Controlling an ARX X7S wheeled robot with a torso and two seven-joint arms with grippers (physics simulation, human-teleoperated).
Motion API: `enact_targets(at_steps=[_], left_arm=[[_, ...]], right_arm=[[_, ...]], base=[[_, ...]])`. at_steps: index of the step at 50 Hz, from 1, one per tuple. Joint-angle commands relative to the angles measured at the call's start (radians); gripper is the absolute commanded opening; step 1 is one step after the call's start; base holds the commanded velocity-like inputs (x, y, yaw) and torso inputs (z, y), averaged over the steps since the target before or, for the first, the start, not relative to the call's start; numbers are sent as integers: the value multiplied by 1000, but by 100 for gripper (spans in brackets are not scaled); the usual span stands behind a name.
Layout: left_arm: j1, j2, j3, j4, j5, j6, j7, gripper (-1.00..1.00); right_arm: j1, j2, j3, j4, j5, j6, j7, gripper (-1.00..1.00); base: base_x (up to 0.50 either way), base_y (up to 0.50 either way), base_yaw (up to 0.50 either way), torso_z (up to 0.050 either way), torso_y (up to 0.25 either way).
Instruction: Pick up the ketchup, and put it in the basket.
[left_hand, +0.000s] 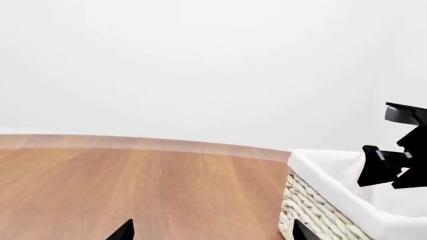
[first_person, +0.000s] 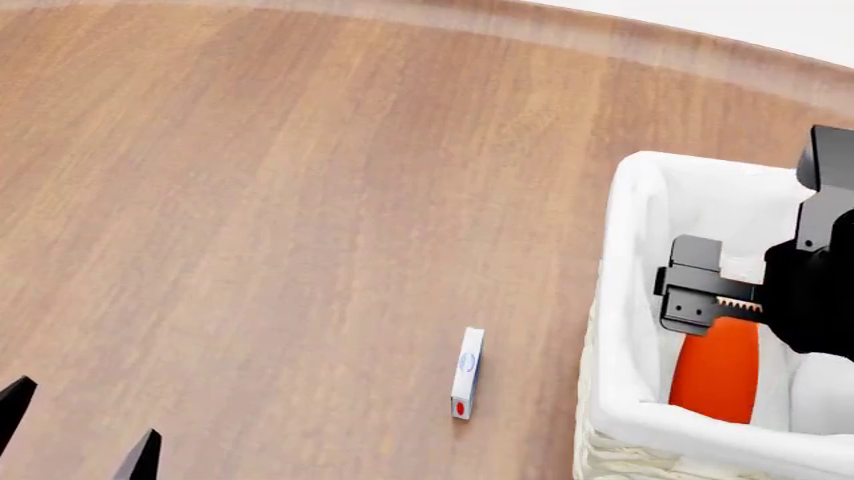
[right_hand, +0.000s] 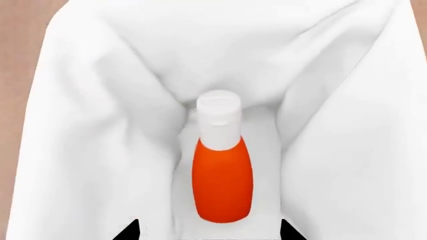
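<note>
text: none legible | orange-red squeeze bottle with white cap (right_hand: 223, 185): plain side showing, no label in view | small white rectangular box (first_person: 466, 372) on the wooden worktop (first_person: 267, 200): blue oval mark and red spot, both too small to read

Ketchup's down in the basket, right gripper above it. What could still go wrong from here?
1. The right gripper hangs open inside the basket; pulling out sideways could snag the white liner and drag the basket.
2. Dipping lower could knock the ketchup.
3. A small box lies on the table close to the basket's wall.
</note>
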Motion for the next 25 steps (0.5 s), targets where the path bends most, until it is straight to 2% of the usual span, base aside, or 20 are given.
enact_targets(at_steps=[1, 18, 25], left_arm=[[8, 8, -17, -2, -3, 30, 32, 100], [57, -30, -60, 93, -22, 57, 11, 100], [66, -40, -72, 121, -23, 53, -8, 100]], right_arm=[[-47, 23, 96, -133, 83, 13, 97, 100], [-262, 105, 303, -496, 357, -90, 331, 100], [-426, 124, 413, -698, 372, -204, 327, 100]], base=[[0, 0, 0, 0, 0], [0, 0, 0, 0, 0], [0, 0, 0, 0, 0]])
